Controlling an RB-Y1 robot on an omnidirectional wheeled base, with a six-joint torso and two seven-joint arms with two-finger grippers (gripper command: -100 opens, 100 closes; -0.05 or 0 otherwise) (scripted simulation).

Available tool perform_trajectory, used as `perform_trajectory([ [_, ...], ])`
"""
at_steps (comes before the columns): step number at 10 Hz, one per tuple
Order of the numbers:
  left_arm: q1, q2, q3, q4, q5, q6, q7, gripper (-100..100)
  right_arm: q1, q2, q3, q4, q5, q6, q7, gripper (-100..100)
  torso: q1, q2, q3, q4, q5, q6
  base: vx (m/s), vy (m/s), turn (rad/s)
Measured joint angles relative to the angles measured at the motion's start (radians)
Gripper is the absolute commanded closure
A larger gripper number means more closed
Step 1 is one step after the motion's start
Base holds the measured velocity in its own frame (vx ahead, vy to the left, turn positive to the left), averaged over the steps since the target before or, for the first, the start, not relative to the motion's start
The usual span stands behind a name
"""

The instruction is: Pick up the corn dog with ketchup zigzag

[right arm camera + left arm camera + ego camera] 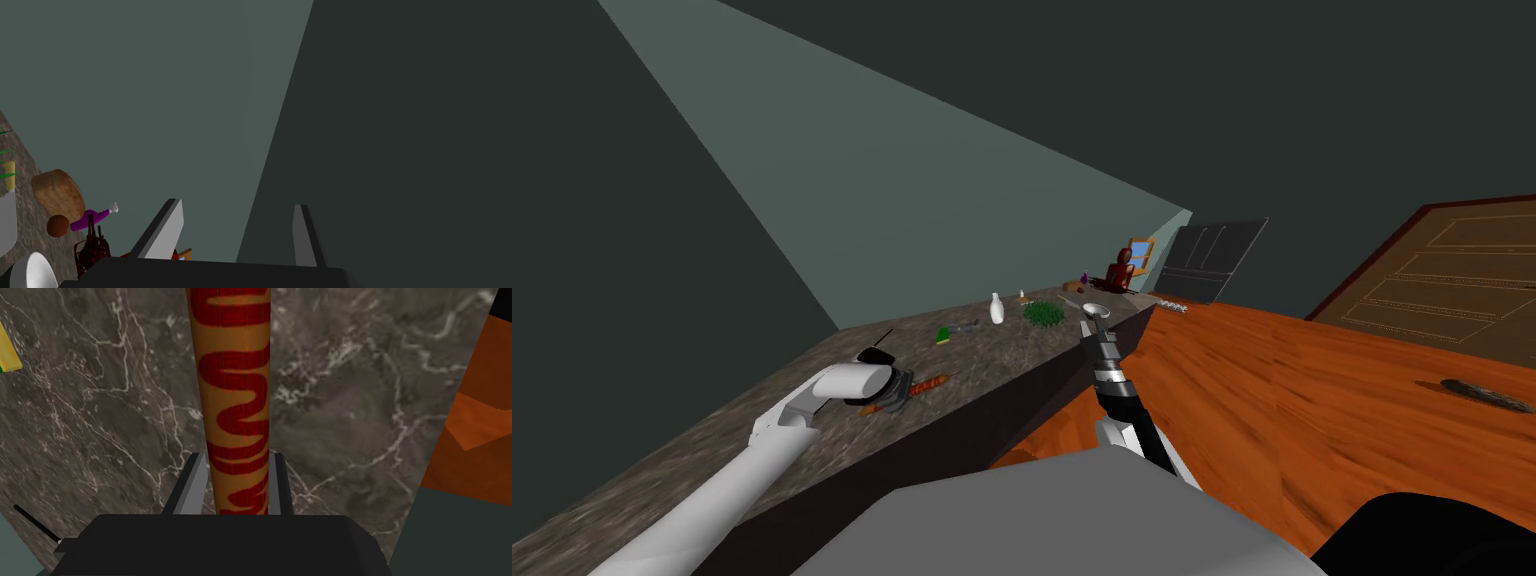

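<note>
The corn dog point(235, 388) is a long tan stick-shaped piece with a dark red zigzag along it. It lies on the dark marbled counter point(350, 403). My left gripper point(234, 483) is open around its near end, one finger to each side. In the head view the corn dog point(927, 384) pokes out from under my left gripper point(892, 395) near the counter's front edge. My right gripper point(1095, 318) is held up over the counter's edge further along. In its wrist view the right gripper point(240, 235) stands open and holds nothing.
Further along the counter point(812, 390) are a green block point(943, 336), a white bottle point(997, 309), a green leafy bunch point(1044, 313) and a dark red figure point(1118, 272). The orange wood floor point(1312, 400) lies to the right, below the counter's edge.
</note>
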Motion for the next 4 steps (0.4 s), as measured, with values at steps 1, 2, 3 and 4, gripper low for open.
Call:
perform_trajectory([
  [1, 0.004, 0.004, -0.001, -0.015, 0.007, 0.006, -0.001, 100, 0.0, 0.0, 0.0, 0.0, 0.0, 0.0, 0.0, 0, 0.0, 0.001, 0.0, 0.0, 0.0, 0.0, 0.041, -0.01, 0.113],
  [2, 0.011, 0.008, -0.002, -0.036, 0.012, 0.013, -0.001, 100, 0.0, 0.0, 0.0, 0.0, 0.0, 0.0, 0.0, 0, 0.001, 0.001, 0.001, 0.0, 0.0, 0.0, 0.044, -0.012, 0.105],
  [3, 0.016, 0.012, -0.004, -0.053, 0.017, 0.02, 0.0, 100, 0.0, 0.0, 0.0, 0.0, 0.0, 0.0, 0.0, 0, 0.001, 0.001, 0.001, 0.0, 0.0, 0.0, 0.02, -0.008, 0.021],
  [4, 0.016, 0.013, -0.004, -0.054, 0.018, 0.021, -0.001, 0, 0.0, 0.0, 0.0, 0.0, 0.0, 0.0, 0.0, 0, 0.001, 0.002, 0.001, 0.0, 0.0, 0.0, 0.0, 0.0, 0.0],
])
